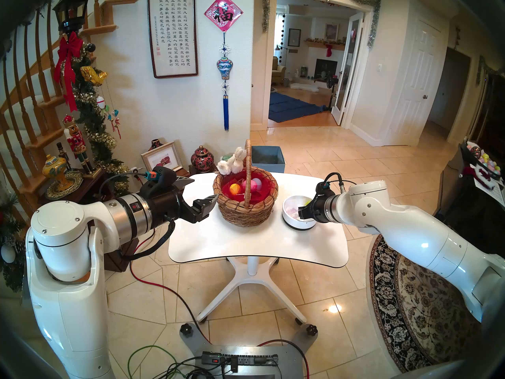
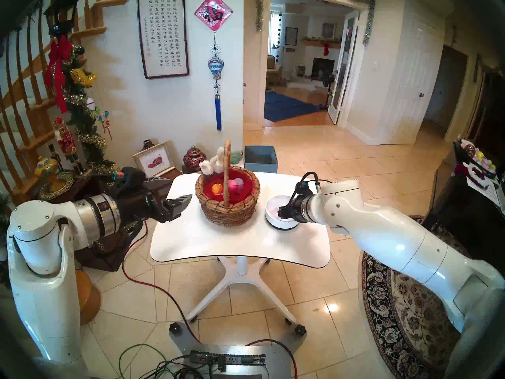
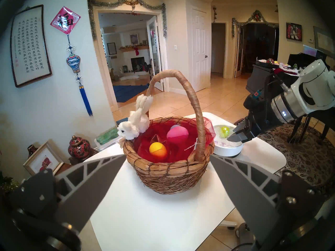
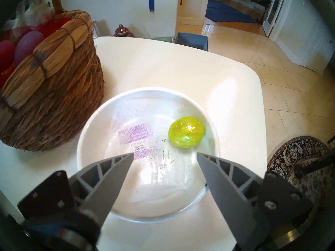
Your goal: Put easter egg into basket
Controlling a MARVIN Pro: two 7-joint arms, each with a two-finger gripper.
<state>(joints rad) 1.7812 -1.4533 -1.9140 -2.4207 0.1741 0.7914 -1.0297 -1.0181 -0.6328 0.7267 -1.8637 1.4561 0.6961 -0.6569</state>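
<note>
The yellow-green egg (image 4: pixel 185 132) lies loose in the white bowl (image 4: pixel 94 122) beside the basket (image 4: pixel 54 93), the right gripper (image 4: pixel 165 155) spread empty above it, presumably poised to grasp.

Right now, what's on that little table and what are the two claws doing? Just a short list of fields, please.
basket: wicker, red lining, plush bunny on rim
eggs in basket: orange egg, pink egg
white bowl: beside basket, holds yellow-green egg
right gripper: open, over bowl, short of egg
left gripper: open, empty, facing basket
</note>
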